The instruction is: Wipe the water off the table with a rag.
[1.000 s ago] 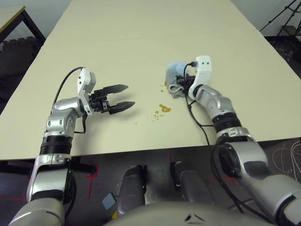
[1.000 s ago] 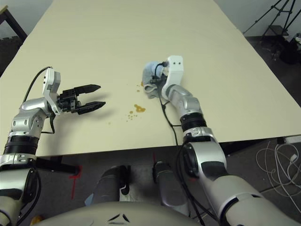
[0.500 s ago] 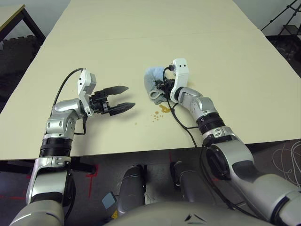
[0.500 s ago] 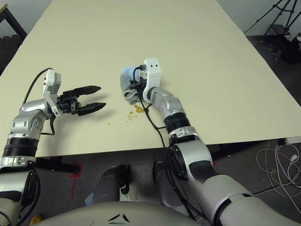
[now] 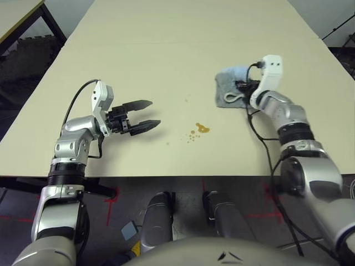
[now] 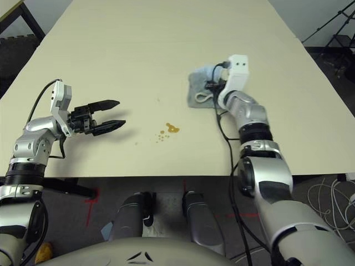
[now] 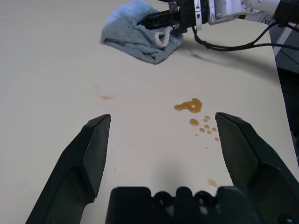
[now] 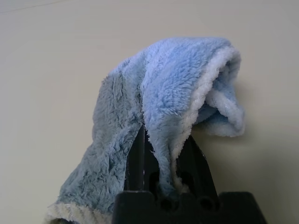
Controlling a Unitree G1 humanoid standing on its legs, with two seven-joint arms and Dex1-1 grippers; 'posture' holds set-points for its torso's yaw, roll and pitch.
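Note:
The light blue rag lies bunched on the cream table, right of centre. My right gripper is shut on the rag, which drapes over its fingers. The water is a small amber puddle with tiny droplets beside it, nearer the front edge and left of the rag; it also shows as the water in the left wrist view. A faint smear lies farther out. My left gripper hovers open over the table, left of the puddle, fingers pointing toward it.
The table's front edge runs just below both forearms. Another table's corner stands at the far left, and tripod legs at the far right. A black cable trails from my right wrist across the tabletop.
My right gripper dragged the rag left toward the puddle, then pulled it back right and farther out. The puddle looks the same. The left arm has stayed put; the camera shifted slightly.

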